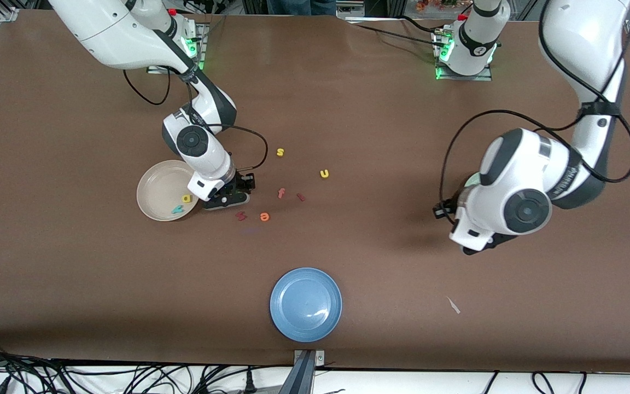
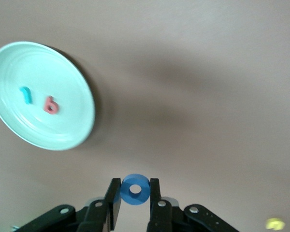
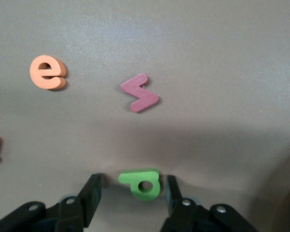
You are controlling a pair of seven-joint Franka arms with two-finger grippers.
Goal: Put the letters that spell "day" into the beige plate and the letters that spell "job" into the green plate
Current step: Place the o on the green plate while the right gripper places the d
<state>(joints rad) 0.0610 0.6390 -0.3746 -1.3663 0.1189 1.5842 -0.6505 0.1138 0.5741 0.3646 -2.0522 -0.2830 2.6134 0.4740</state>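
Observation:
My right gripper (image 3: 134,183) is down at the table beside the beige plate (image 1: 153,189), open around the green "d" (image 3: 142,182), with a gap on each side of the letter. The front view hides the "d" under that gripper (image 1: 227,200). The yellow "a" (image 1: 186,198) and the teal "y" (image 1: 177,208) lie in the beige plate. My left gripper (image 2: 135,186) is shut on the blue "o" (image 2: 135,189), above bare table beside the green plate (image 2: 67,58). In that plate lie the teal "j" (image 2: 25,94) and the salmon "b" (image 2: 50,104). The left arm covers most of the green plate (image 1: 473,179) in the front view.
Loose letters lie mid-table: a yellow "s" (image 1: 280,152), a yellow "u" (image 1: 324,173), a pink "f" (image 1: 281,192), an orange "e" (image 1: 263,216) and two dark red ones (image 1: 241,215) (image 1: 300,197). A blue plate (image 1: 305,304) sits near the front edge.

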